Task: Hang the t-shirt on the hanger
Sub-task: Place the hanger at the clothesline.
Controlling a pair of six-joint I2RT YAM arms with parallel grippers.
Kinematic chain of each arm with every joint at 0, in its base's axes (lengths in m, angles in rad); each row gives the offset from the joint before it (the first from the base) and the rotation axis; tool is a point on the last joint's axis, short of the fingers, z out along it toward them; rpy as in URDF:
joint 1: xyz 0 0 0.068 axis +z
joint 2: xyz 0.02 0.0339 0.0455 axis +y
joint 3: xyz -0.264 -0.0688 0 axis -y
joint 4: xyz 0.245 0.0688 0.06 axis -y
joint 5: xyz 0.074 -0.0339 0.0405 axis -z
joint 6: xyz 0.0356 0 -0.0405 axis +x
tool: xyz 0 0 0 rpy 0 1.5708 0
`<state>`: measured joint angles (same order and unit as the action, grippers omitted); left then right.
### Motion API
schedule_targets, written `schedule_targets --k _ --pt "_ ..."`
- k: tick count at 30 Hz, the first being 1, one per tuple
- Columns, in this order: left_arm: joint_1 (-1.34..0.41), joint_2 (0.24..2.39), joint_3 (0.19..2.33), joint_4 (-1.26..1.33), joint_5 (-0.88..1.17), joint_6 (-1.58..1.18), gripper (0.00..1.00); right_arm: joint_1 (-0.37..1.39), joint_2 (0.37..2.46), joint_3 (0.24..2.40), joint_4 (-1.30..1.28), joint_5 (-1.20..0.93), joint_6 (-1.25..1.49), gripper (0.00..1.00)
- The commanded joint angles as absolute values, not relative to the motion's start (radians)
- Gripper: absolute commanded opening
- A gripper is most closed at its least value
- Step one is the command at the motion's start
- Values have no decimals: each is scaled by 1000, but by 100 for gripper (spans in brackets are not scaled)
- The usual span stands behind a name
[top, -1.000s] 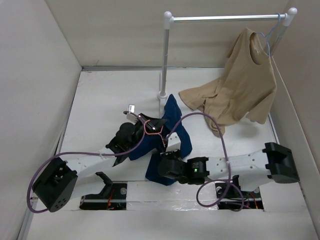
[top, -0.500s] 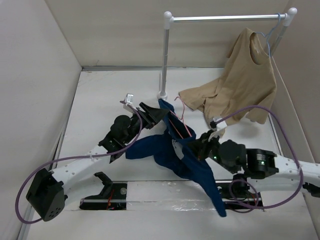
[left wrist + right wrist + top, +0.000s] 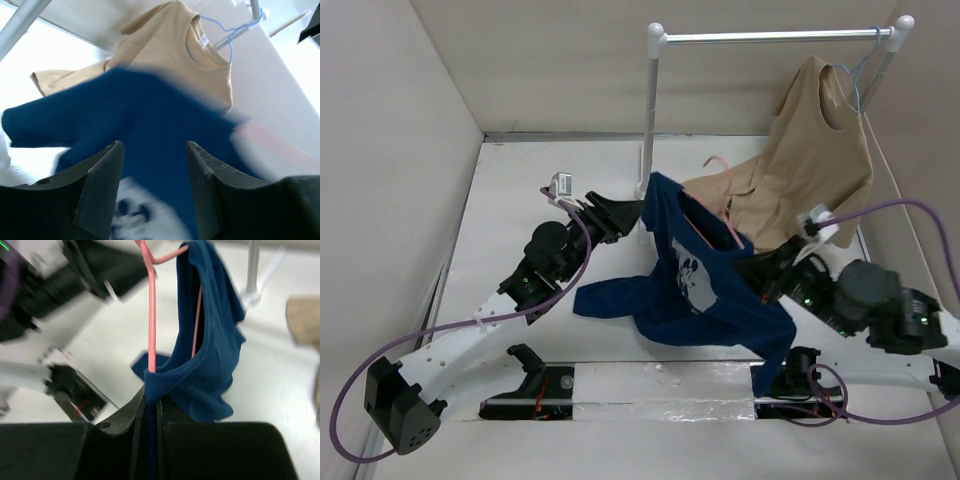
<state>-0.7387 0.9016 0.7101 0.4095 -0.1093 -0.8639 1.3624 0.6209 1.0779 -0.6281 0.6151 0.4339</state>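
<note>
Right wrist: the right gripper (image 3: 151,392) pinches the t-shirt (image 3: 215,340) collar against the hanger (image 3: 151,315), mid-dressing. Jaws apart, the left gripper (image 3: 155,150) likely must tug a shoulder over.

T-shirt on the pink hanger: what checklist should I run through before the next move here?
1. The right fingers are shut on the t-shirt collar and hanger wire: ok.
2. The left fingers are open, holding nothing: ok.
3. One hanger arm is inside the neck opening: ok.
4. Both shoulders seated on the hanger: cannot tell.
5. The rail is bare beside the tan t-shirt: ok.
</note>
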Motion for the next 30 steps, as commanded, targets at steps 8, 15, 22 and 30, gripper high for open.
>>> schedule_targets --k 8,15,22,30 --pt "-761 818 887 289 -23 -687 34 1348 732 1424 -641 920 256 0" --pt "-761 683 844 138 -66 -664 28 1241 736 1390 -597 916 213 0" --pt "-761 562 830 2 -138 -621 28 965 946 1459 -551 798 109 0" --pt "-761 479 793 -78 -178 -584 31 525 1118 1563 -433 418 57 0"
